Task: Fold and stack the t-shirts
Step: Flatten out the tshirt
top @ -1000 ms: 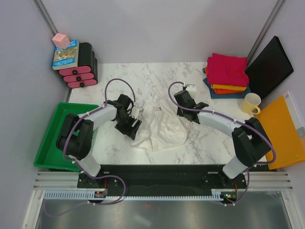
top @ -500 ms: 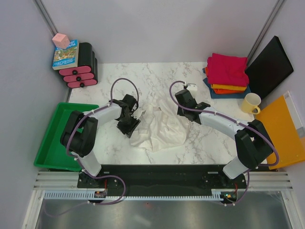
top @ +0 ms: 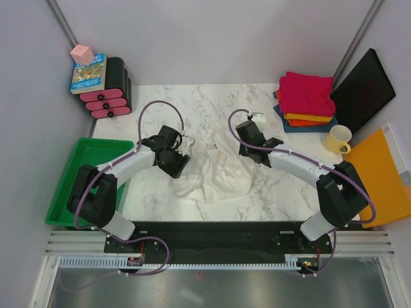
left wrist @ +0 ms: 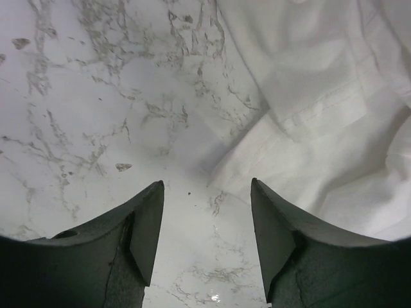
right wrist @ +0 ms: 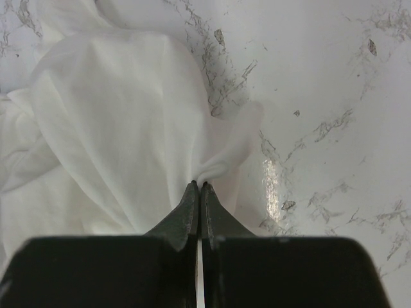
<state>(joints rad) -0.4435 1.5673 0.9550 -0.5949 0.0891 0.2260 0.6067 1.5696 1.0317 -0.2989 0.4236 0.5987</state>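
The step in hand looks like getting a second grip on the shirt [top: 215,170], so the 2 arms can be spreading it flat for folding. The right claw [right wrist: 199,187] is pinching a small fold at the shirt's edge, its jaws clamped together on the cloth. The left claw [left wrist: 207,187] is hanging with its jaws apart and nothing between them; only bare table [left wrist: 96,96] is showing in the gap.

To do this well, I'd say the left claw should be going for the hem that is lying just ahead and to the right of it in its own view. It should be coming in low, so that 1 jaw is sliding under the edge rather than pressing on top. It should be taking only 1 layer if it can. The cloth is bunching there, and a thick pinch would likely be dragging the whole heap. A grip well apart from the right claw's pinch would be giving the widest spread.

The shirt is lying crumpled in the middle of the table, between the 2 claws. It is caught in the right one and lying just beside the left one, not in it. The stack [top: 307,96] of folded shirts is sitting at the far right corner, well apart from both.
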